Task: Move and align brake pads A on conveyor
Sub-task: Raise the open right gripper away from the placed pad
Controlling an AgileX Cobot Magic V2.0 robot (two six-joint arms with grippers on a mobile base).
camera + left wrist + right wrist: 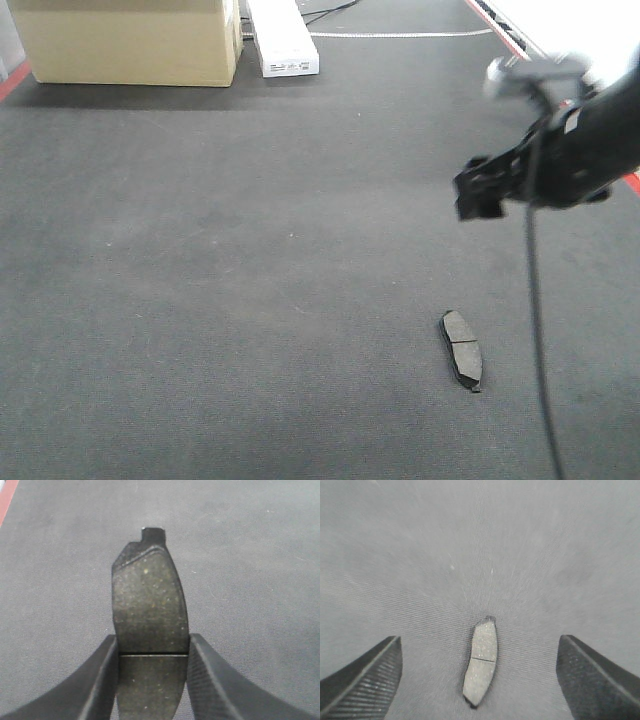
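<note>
Grey belt [250, 250], front view: one pad [462, 350] lies alone below my right arm [590, 140]. Left wrist: left gripper [153, 647] pinches a second pad [150, 605] across its middle, apparently for carrying. Right wrist: right gripper [480, 639] spread wide above the lying pad, likely lining up to straddle it.

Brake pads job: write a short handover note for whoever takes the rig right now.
Left pincer: shut on one brake pad, gripped at its middle groove, over the belt.
Right pincer: open, above a second pad lying flat on the belt, not touching it.
Done: no lined-up row shows yet.
Left: set down the held pad, line it up with the loose one. No other pads are in view.
</note>
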